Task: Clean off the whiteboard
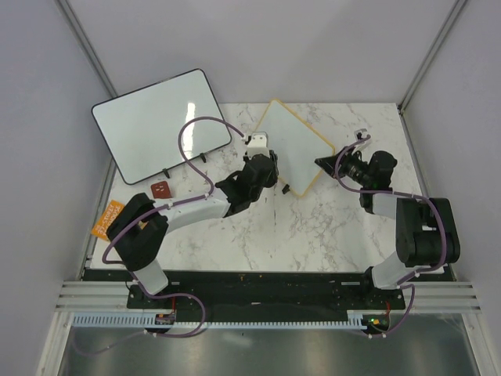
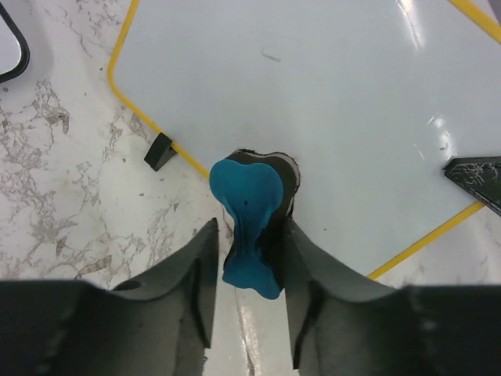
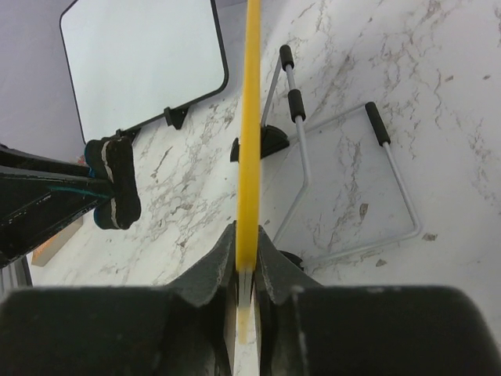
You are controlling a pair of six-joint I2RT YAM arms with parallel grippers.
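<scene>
Now the whiteboard (image 1: 293, 145) sits toward the back middle of the marble worktop (image 1: 313, 227), turned so that it reads as a diamond from above, between the two arms; its frame is yellow-tan with rounded corners, and a small black foot (image 2: 160, 150) juts from one edge. The right claw (image 3: 246, 235) is clamped on the frame's edge, its two fingers pressed to either face of the board, which that wrist camera sees edge-on as a thin yellow line; whether the board's lower corner touches the worktop I cannot tell. The left claw (image 2: 250, 225) is at the board's opposite side with a blue eraser (image 2: 246, 196) between its fingers, the eraser's dark pad facing the white surface near the lower edge; the fingers stand partly apart and close beside the eraser, and whether they press it I cannot tell. The board's face is almost blank, with one faint stroke (image 2: 270, 55) near the top of the left wrist view. Behind, at the far left, lies a larger black-framed whiteboard (image 1: 156, 121); a wire stand (image 3: 344, 188) with black sleeves stands at an angle on the marble beside the held board.
</scene>
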